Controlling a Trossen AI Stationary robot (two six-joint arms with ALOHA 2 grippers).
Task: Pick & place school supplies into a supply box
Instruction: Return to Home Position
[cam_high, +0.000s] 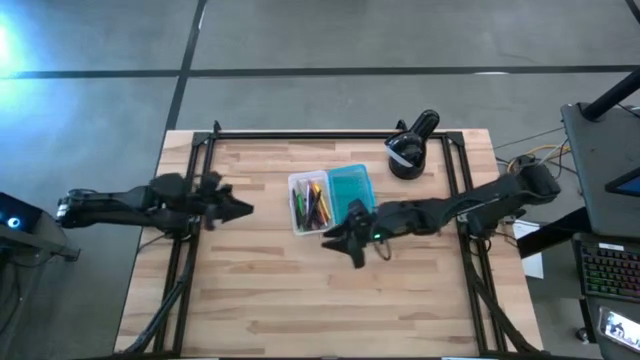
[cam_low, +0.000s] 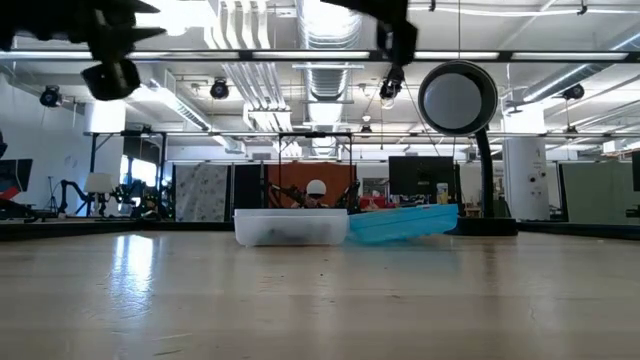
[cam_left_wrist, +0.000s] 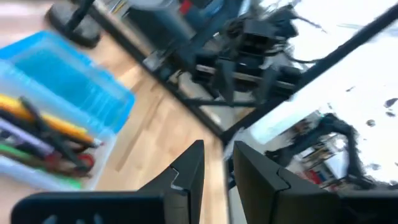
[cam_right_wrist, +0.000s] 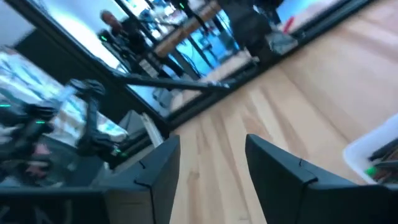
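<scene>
Supplies (cam_high: 312, 205), light, stiff and thin, are gathered in the clear half of the box (cam_high: 352, 185) at mid-counter (cam_high: 300, 300); each is best pinched mid-shaft. Left gripper (cam_left_wrist: 217, 144) fingers are narrowly parted and right gripper (cam_right_wrist: 211, 138) fingers spread; nothing is held.

A pale wooden plank surface (cam_high: 300, 290) seen from above, edged by a thin black metal frame (cam_high: 330, 134). Near its middle lies an opened supply box (cam_high: 352, 184), clear whitish tray joined to teal half. A black round device (cam_high: 406, 160) with a white patch stands near the upper right corner, close to the box but apart from it
</scene>
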